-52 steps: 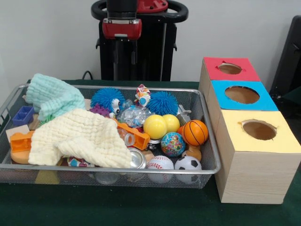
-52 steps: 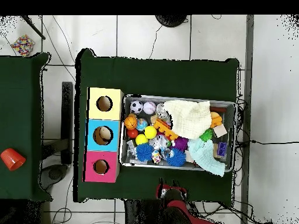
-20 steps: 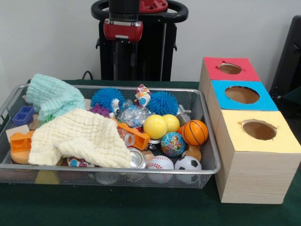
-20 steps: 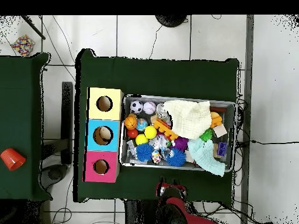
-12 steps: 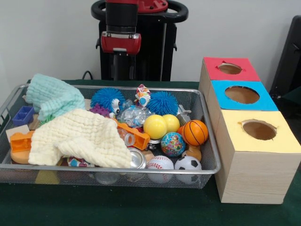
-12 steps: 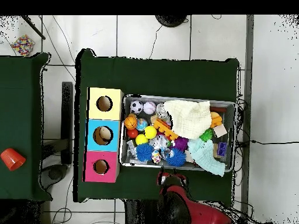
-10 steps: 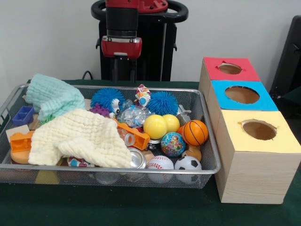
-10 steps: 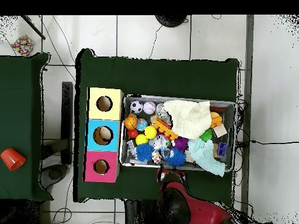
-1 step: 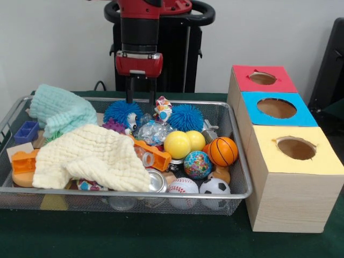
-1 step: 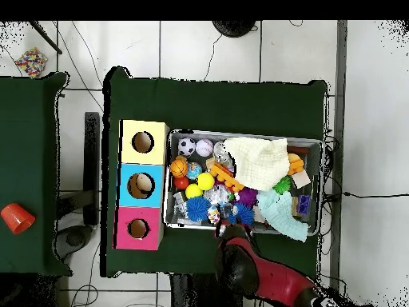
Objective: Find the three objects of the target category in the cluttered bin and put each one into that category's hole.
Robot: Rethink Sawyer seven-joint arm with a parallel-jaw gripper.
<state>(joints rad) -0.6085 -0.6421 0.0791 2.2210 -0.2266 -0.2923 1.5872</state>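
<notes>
Front view: gripper (image 9: 141,92), fingers apart, empty, above blue spiky ball (image 9: 122,113).

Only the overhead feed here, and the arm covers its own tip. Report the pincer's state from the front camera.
Observer: The pincer is open, its two fingers apart with nothing between them.
Operator: Give me its height against the bin.
Observer: Its tips hang about level with the back rim of the wire bin. The tip on the picture's left shows right at the top of the blue spiky ball on that side. I cannot tell whether they touch.
</notes>
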